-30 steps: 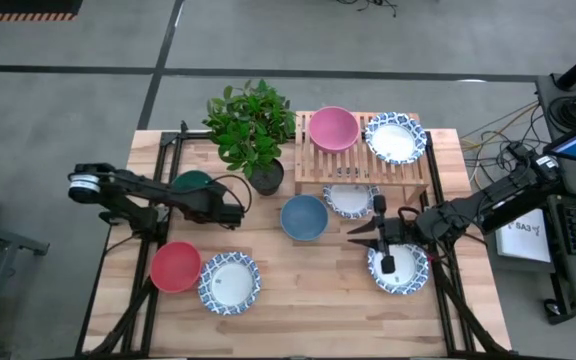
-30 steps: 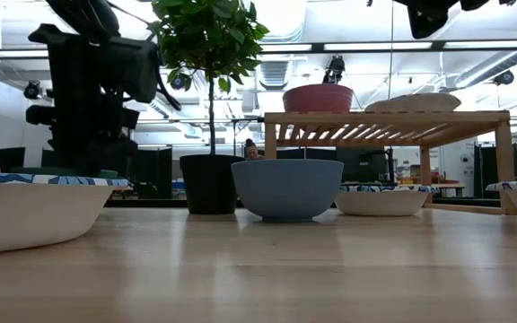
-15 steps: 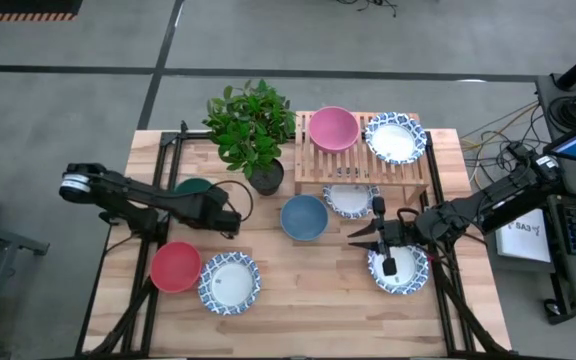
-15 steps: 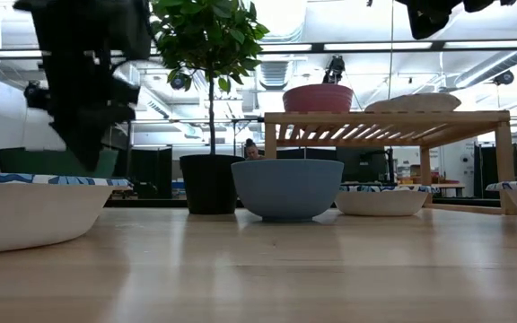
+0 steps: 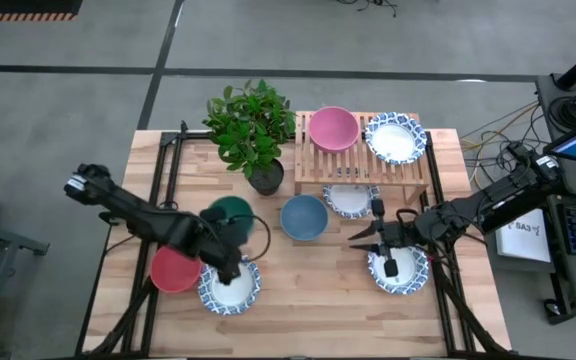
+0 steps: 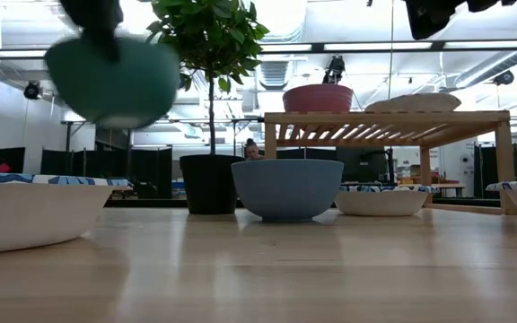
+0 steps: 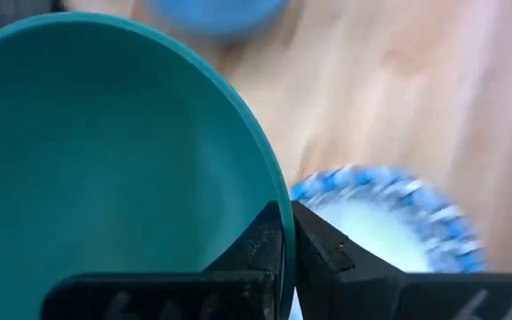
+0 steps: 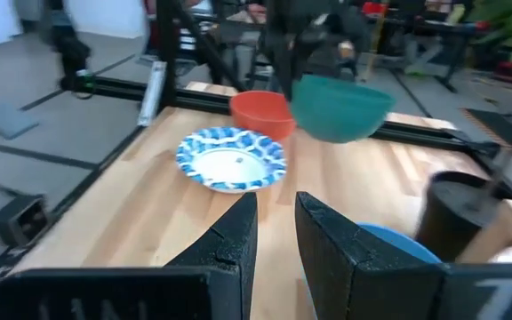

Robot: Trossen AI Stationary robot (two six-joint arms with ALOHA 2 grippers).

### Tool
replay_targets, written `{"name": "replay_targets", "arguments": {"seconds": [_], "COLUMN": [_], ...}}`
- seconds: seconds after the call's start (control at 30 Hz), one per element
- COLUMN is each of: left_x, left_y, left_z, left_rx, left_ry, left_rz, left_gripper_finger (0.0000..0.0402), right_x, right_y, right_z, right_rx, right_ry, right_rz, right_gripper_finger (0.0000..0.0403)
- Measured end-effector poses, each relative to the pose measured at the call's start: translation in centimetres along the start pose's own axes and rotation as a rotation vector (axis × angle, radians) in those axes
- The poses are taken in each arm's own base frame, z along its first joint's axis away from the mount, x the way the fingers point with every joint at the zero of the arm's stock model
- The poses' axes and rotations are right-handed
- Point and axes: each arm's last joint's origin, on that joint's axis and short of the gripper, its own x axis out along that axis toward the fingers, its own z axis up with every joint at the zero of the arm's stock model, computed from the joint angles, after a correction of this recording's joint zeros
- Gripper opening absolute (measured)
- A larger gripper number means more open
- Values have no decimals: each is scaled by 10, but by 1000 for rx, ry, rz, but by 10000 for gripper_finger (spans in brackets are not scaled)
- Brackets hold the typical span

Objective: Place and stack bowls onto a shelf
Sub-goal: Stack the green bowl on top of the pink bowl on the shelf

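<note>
My left gripper [image 5: 230, 240] is shut on the dark green bowl [image 5: 231, 211], which is up in the air over the table's left half [image 6: 110, 81], on the far side of the red bowl [image 5: 175, 268] and a white patterned bowl [image 5: 230, 284]. My right gripper [image 5: 354, 237] is empty, its fingers a narrow gap apart, beside another patterned bowl [image 5: 399, 270]. The blue bowl [image 5: 304, 217] stands on the table mid-way. The pink bowl [image 5: 333, 128] and a patterned bowl [image 5: 395, 138] stand on the slatted shelf [image 5: 363, 165]. A further patterned bowl [image 5: 351, 199] sits at the shelf's near edge. My left gripper pinches the green bowl's rim [image 7: 276, 206], one finger inside the bowl and one outside. The fingers come at it from above. The bowl is lifted clear of the table, mouth up and nearly level [image 8: 340, 108].
A potted plant in a dark pot [image 5: 266, 177] stands left of the shelf at the far side. Bare wood lies between the blue bowl and the near edge [image 5: 308, 300]. Cables and equipment sit beyond the table's right edge.
My left gripper has lifted the green bowl off the table's far left part and carried it up, toward the near edge and to the right, still on the far side of the red and patterned bowls. The bowl now hangs clear of the table.
</note>
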Motion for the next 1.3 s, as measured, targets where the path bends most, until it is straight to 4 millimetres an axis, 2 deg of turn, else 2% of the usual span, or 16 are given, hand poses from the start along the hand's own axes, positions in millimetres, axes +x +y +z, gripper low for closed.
{"name": "replay_targets", "arguments": {"seconds": [0.2,0.4,0.57,0.8,1.0,1.3], "left_x": [-16,-13,-6,-1,-6,-7], "left_y": [-26,-53,-64,-66,-64,-39], "left_z": [37,71,95,130,152,179], "left_rx": [101,268,333,361,411,416], "left_ry": [-171,-252,-255,-274,-310,-334], "left_rz": [48,150,233,255,264,308], "left_gripper_finger": [0,0,0,0,0,0], "right_x": [-3,-11,-17,-23,-28,-35], "right_y": [4,14,16,15,13,11], "right_z": [1,3,0,0,-4,-5], "right_rx": [-22,-105,-138,-174,-174,-163], "right_ry": [-8,-49,-88,-159,-172,-195], "right_rz": [128,244,270,318,316,314], "right_gripper_finger": [68,68,68,68,68,68]}}
